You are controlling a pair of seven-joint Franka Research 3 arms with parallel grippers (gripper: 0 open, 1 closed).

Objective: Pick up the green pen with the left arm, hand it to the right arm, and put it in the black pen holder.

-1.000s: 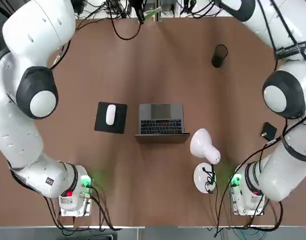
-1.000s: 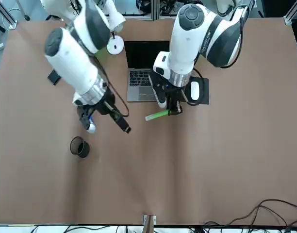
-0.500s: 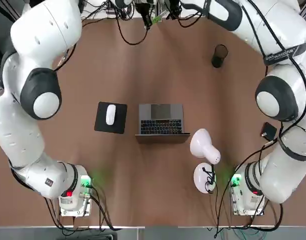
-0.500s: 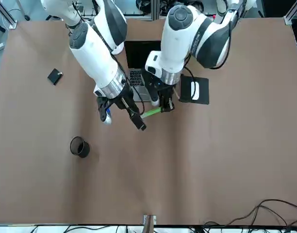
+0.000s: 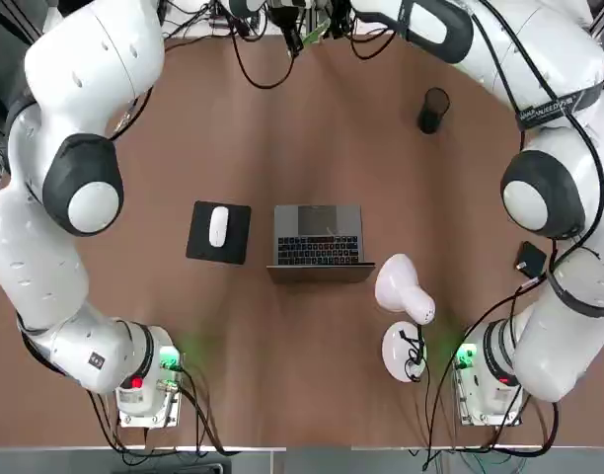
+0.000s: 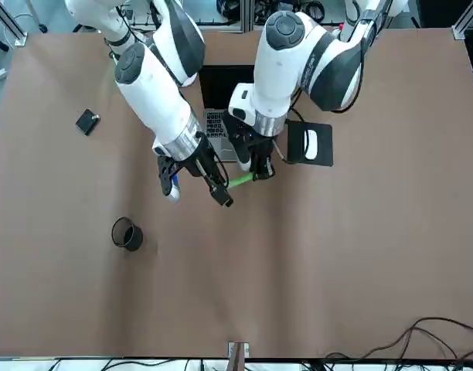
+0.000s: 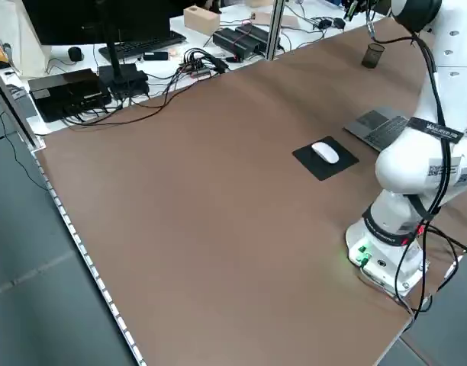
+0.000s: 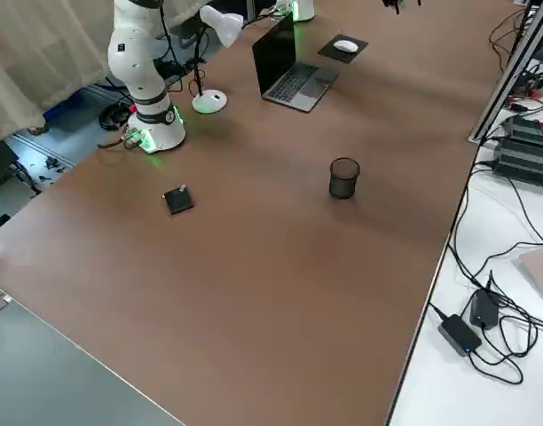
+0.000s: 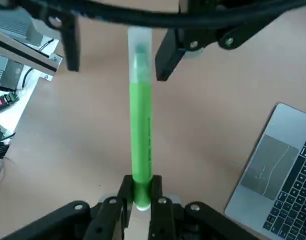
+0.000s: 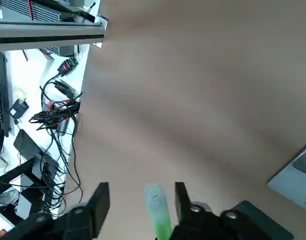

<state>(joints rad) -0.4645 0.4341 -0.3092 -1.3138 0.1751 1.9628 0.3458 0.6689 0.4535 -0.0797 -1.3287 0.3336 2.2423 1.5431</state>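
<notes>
Above the table's far middle, my left gripper (image 6: 257, 168) is shut on one end of the green pen (image 6: 240, 181), which it holds level. In the left wrist view the pen (image 9: 141, 125) runs straight out from between the fingers (image 9: 124, 192) to its clear cap. My right gripper (image 6: 224, 193) is open, and its two fingers (image 10: 100, 199) stand either side of the pen's cap end (image 10: 155, 199) and are closing on it. The black pen holder (image 6: 127, 233) stands upright on the table, apart from both grippers, toward the right arm's far side (image 5: 432, 109).
A laptop (image 5: 319, 237) sits open at mid-table, with a white mouse (image 5: 218, 226) on a black pad to its left. A white desk lamp (image 5: 405, 294) stands near the right base, and a small flat black box (image 5: 530, 261) lies at the right edge. Cables cross the far edge.
The right gripper has swung in from near the pen holder, and its open fingers now bracket the pen's free end. The left gripper, still holding the pen, shifted slightly toward it.
</notes>
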